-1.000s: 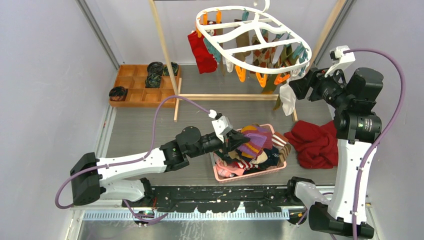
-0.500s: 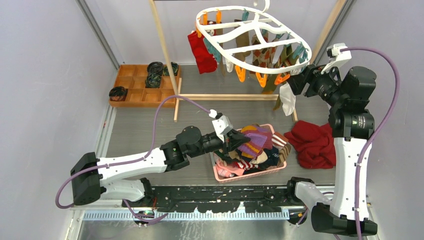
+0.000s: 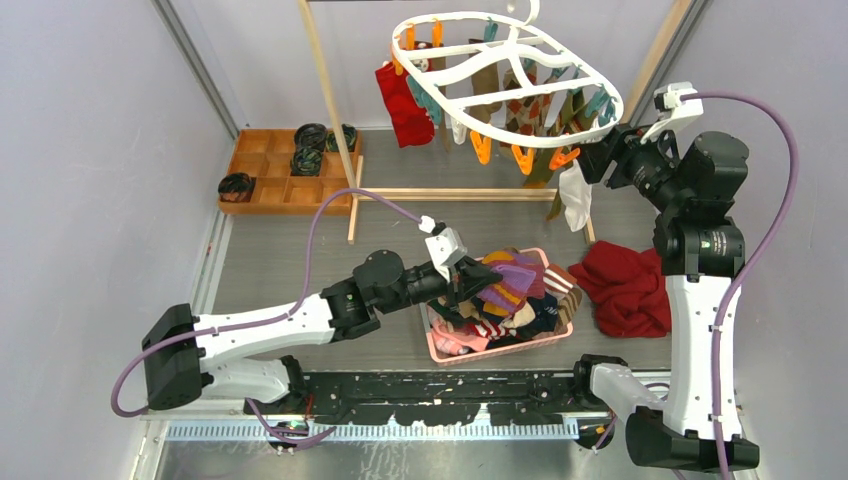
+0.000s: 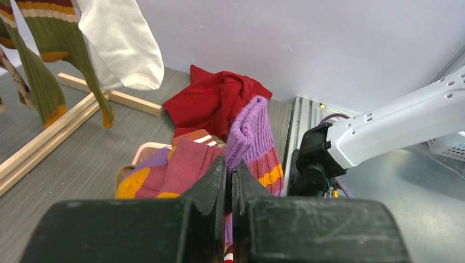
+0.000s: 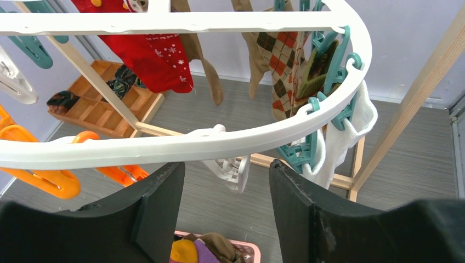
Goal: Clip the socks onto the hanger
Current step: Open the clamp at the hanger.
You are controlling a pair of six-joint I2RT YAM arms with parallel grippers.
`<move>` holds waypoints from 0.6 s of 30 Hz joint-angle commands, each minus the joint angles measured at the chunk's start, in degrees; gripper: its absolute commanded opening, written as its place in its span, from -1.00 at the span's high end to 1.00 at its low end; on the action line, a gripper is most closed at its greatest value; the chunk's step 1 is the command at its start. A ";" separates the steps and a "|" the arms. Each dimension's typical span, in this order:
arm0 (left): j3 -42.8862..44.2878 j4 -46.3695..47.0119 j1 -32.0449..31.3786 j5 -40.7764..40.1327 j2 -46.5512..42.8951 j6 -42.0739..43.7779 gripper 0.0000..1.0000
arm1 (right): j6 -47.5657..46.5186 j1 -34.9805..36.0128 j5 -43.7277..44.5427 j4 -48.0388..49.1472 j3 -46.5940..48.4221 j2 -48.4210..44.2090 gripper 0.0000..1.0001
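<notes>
I've got my left gripper (image 4: 230, 167) pressed together on a purple ribbed knit sock with red and orange stripes (image 4: 248, 129), pinched at a fold so it can lift out of the heap. That heap of mixed socks sits in the pink plastic basket (image 3: 500, 348) near the arm bases.

My right gripper (image 5: 226, 176) is up at the near rim of the white plastic oval ring hanger (image 5: 181, 147), claw spread and holding nothing. I judge it's parked there to work a peg, with the free white plastic clip (image 5: 233, 171) just beyond its fingers.

The hanger hangs from the wooden rack and is part-filled: a brown argyle sock (image 5: 282, 66), a red white-patterned sock (image 5: 156, 60) and a white sock (image 5: 356, 118) in a teal peg. The orange pegs (image 5: 44, 183) are free.
</notes>
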 commanded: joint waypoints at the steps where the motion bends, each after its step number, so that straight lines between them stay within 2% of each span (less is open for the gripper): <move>1: 3.00 0.54 0.17 0.02 0.33 -0.18 1.00 | 0.46 0.76 1.97 3.43 0.61 -0.44 -0.25; 18: 4.15 -0.10 0.23 -0.29 1.40 -0.44 1.00 | -1.26 3.20 5.41 2.99 1.66 0.11 -0.01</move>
